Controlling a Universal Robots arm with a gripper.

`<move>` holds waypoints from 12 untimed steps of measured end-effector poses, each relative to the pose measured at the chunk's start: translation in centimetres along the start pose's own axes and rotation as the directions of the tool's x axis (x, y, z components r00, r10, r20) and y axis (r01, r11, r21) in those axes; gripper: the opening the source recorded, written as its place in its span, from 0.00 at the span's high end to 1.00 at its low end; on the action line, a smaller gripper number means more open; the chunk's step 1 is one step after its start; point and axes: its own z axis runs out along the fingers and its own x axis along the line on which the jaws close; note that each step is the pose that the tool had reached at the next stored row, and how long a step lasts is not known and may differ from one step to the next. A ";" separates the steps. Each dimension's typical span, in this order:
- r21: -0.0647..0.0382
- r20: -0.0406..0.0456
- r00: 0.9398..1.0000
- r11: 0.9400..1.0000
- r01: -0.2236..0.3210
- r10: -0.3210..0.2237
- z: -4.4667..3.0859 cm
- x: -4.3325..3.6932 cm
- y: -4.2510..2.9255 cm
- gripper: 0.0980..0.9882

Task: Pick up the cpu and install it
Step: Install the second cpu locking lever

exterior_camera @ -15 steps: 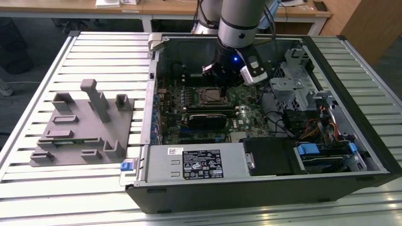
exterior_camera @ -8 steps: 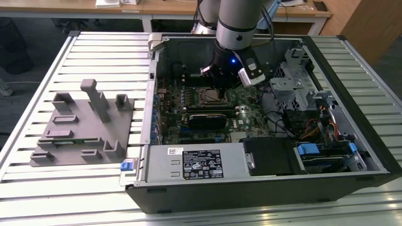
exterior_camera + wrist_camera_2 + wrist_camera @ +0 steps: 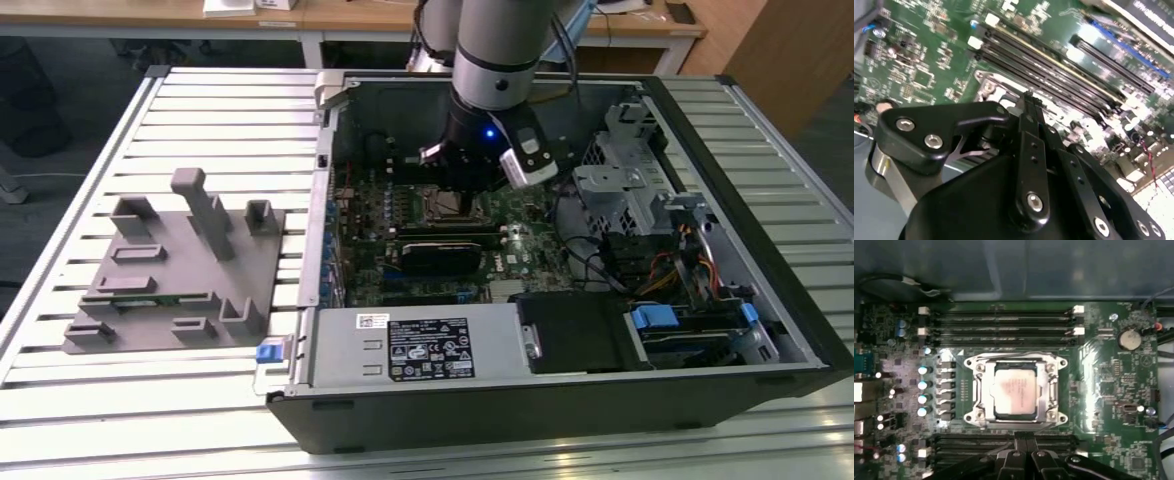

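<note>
The cpu [image 3: 1014, 390], a small square chip with a pale silver top, lies flat inside the metal-rimmed socket frame [image 3: 979, 390] on the green motherboard. My gripper [image 3: 1026, 441] hovers just off one side of the socket, with its black fingers pressed together and nothing between them. In the second wrist view the same gripper [image 3: 1029, 98] tapers to one narrow tip above the board near the memory slots. In the exterior view the gripper [image 3: 461, 186] hangs inside the open computer case, directly over the socket [image 3: 454, 206].
Black memory slots [image 3: 1004, 322] run along both sides of the socket. A grey plastic fixture [image 3: 174, 270] holding a green memory stick [image 3: 150, 298] sits on the slatted table at the exterior view's left. A drive cage [image 3: 627, 180] and cables fill the case's right side.
</note>
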 end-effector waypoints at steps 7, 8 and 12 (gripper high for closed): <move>0.000 0.000 1.000 1.000 0.000 0.000 0.21 1.90 -0.08 0.99; 0.000 0.000 1.000 1.000 0.000 0.000 0.27 2.04 -0.09 0.99; 0.000 0.000 1.000 1.000 0.000 0.000 0.77 2.14 -0.12 0.99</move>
